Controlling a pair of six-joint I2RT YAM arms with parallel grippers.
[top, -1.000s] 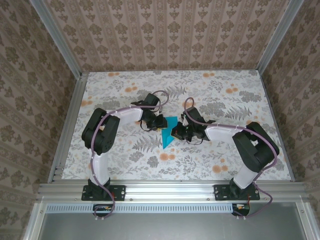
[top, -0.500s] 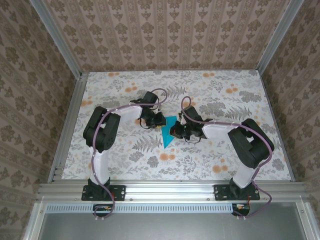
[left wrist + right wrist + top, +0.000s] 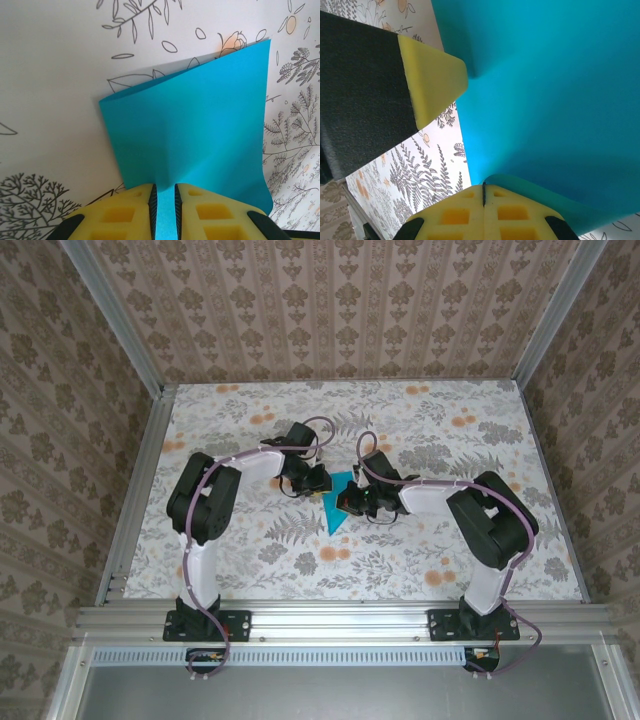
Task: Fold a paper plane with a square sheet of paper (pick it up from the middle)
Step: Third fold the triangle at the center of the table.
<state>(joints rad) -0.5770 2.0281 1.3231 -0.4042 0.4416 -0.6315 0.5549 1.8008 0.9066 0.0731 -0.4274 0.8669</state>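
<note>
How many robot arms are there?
2. The left arm reaches in from the left side of the table, the right arm from the right. Both meet at the blue paper in the middle.

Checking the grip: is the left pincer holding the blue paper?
No, the left pincer is slightly open over the paper, blue showing between its jaws.

No writing, label, brand, number or sign can be read anywhere; the sheet of paper [image 3: 200, 130] is plain blue and unmarked, while the table [image 3: 250, 560] and the walls [image 3: 330, 310] carry only printed flower and leaf patterns
</note>
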